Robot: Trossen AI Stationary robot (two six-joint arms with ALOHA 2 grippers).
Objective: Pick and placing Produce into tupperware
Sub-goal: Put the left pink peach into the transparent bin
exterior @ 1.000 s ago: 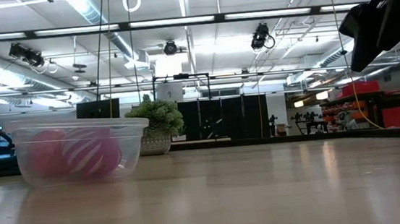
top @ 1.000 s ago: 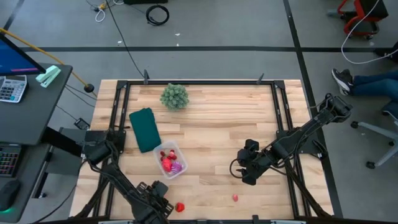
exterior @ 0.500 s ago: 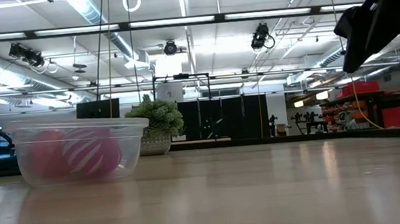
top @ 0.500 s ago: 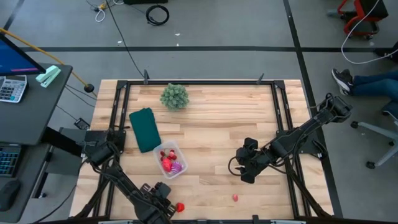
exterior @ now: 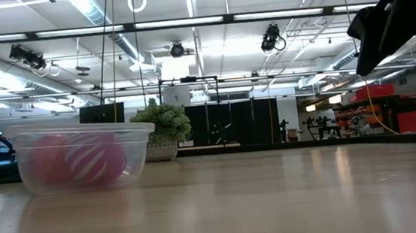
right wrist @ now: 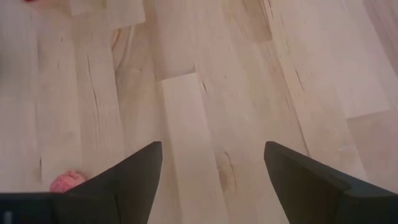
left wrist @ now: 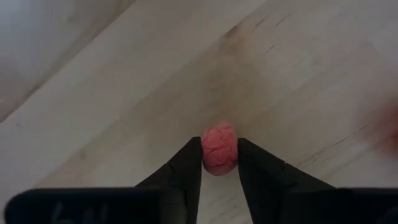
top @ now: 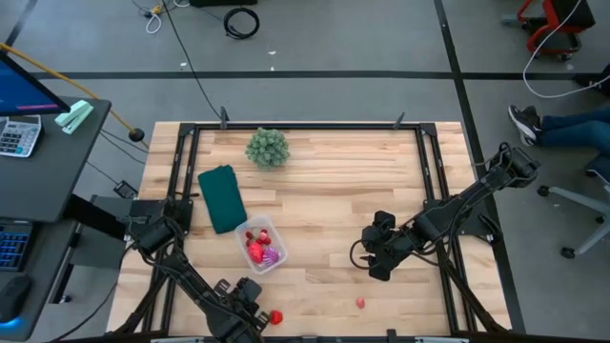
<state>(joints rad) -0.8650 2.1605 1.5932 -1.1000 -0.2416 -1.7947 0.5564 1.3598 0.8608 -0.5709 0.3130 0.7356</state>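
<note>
At the surface's (top: pixel 334 181) near edge, the left gripper (left wrist: pixel 219 163) is clamped on a pink berry (left wrist: pixel 219 148), ready for lifting. Another pink berry (top: pixel 361 303) lies nearby; the right gripper (right wrist: pixel 211 168), fingers apart, hovers beyond. Farther in, the tupperware (top: pixel 260 245) holds produce.

The tupperware (top: pixel 260 244) is a small clear rectangular tub with rounded corners, standing upright and open on the wooden counter, left of centre and nearer the front edge. Inside it lie red and pink produce pieces (top: pixel 254 246) and a purple one (top: pixel 271 255); from table height a pink ball (exterior: pixel 46 162) and a striped pink piece (exterior: pixel 95 160) show through its wall. A pink bumpy berry (top: pixel 275 316) sits at the front edge, held between dark fingers (left wrist: pixel 186 169). Another small pink berry (top: pixel 361 303) lies loose near the front edge, right of centre.
</note>
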